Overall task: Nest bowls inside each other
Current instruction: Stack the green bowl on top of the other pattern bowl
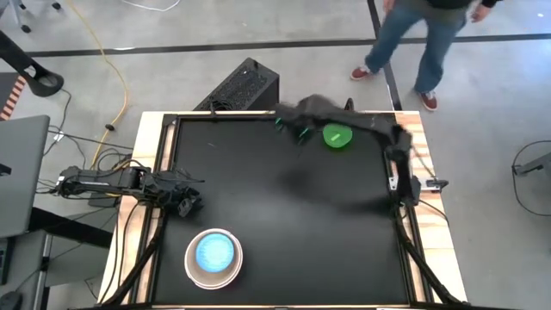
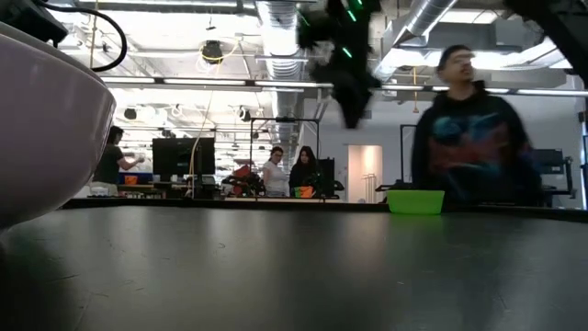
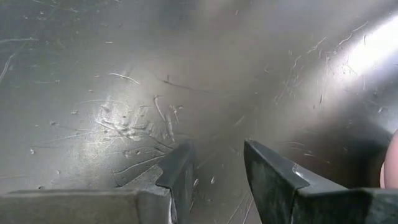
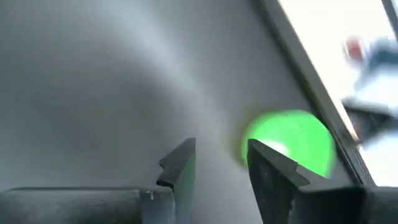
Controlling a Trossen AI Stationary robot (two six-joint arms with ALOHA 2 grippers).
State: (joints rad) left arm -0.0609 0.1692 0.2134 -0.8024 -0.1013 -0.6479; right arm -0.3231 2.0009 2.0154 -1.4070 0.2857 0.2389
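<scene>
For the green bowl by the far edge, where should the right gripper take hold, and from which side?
Probably the rim, from above. The green bowl sits upright and alone, so its thin wall suits one finger inside and one outside. The right gripper, open, is beside it, on its left in the high view.

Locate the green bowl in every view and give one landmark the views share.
High view: green bowl near the table's far edge, right of centre.
Low view: far right, on the table's far edge.
Left wrist view: not in it.
Right wrist view: just past the fingers.
Shared landmark: the table's far edge.
</scene>
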